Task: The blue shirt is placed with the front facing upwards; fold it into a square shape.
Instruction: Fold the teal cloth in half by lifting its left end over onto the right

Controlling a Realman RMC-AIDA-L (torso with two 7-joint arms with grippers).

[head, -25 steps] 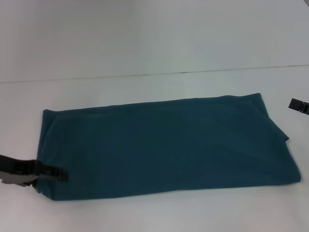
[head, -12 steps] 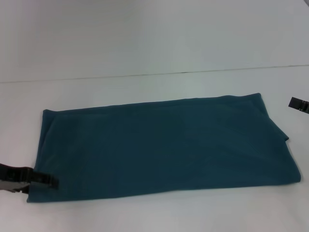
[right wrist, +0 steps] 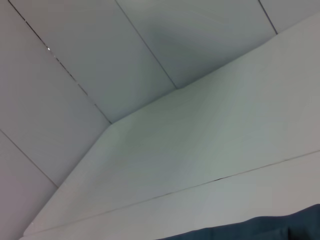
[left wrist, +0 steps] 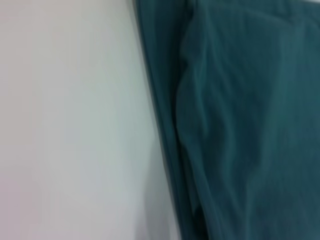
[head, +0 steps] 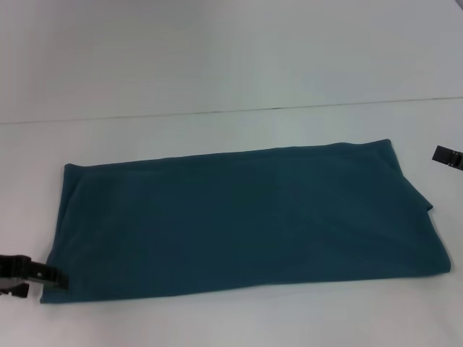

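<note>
The blue shirt point(head: 246, 217) lies flat on the white table as a long plain teal rectangle, with no print showing. My left gripper point(head: 54, 277) is low at the shirt's near left corner, its tip just at the cloth's edge. The left wrist view shows the shirt's layered folded edge point(left wrist: 240, 125) against the white table. My right gripper point(head: 448, 157) shows only as a dark tip at the far right, just off the shirt's right end. A strip of teal cloth point(right wrist: 260, 231) edges the right wrist view.
The white table point(head: 217, 123) stretches behind the shirt, with a thin seam line running across it. A white wall rises beyond. A narrow band of bare table lies in front of the shirt.
My left gripper has drawn back to the left, from over the shirt's near left corner to its edge. That corner now lies flat. The right gripper has not moved.
</note>
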